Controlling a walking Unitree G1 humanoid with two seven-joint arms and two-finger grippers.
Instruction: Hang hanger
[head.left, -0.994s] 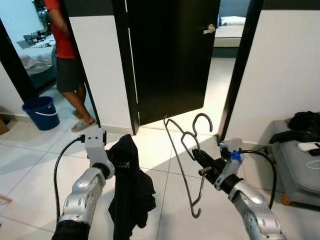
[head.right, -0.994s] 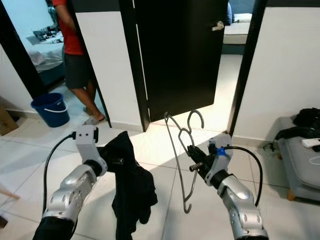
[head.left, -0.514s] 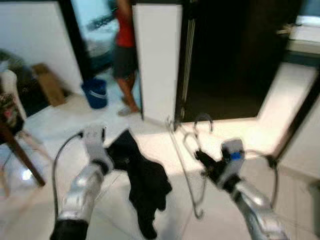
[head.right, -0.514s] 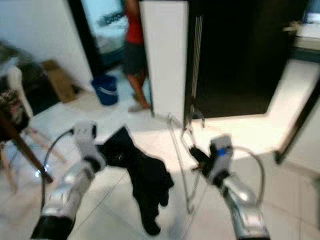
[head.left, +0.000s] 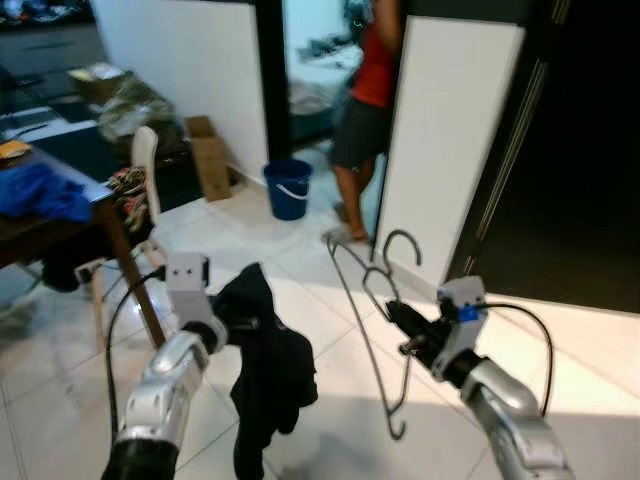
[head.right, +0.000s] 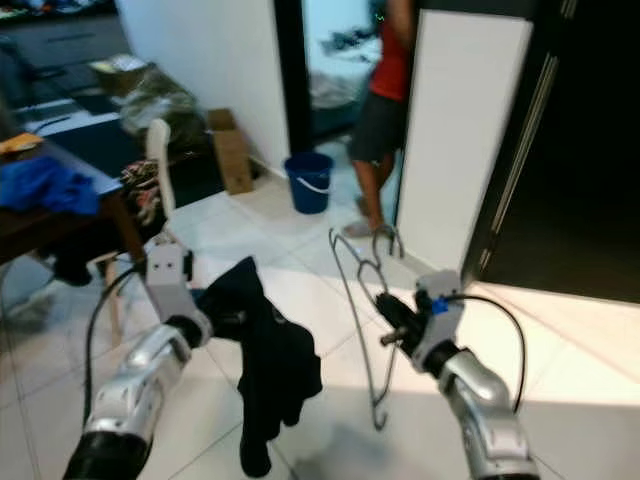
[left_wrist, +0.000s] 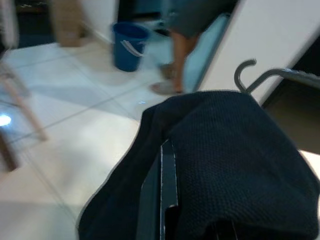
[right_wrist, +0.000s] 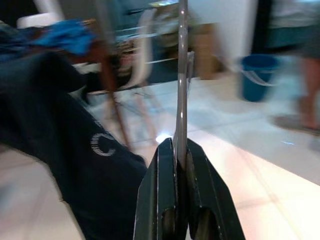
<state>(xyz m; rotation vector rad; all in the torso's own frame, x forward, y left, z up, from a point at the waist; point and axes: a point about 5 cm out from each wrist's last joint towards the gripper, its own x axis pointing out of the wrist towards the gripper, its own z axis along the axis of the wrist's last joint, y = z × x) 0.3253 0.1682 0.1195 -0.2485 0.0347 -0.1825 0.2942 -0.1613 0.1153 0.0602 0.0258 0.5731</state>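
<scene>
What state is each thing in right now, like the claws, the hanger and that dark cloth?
Left claw: shut on black garment.
Black garment: dangling off the floor.
Right claw: shut on wire hanger.
Wire hanger: held in the air, not hung.
Blue bucket: upright on the floor.

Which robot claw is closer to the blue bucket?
Left. The left claw, holding a black cloth, is on the bucket's side of the room. The right claw, gripping the hanger, is farther off to the right.

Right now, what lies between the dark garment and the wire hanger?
Nothing: in the left eye view, bare tiled floor shows between the black garment and the wire hanger.
</scene>
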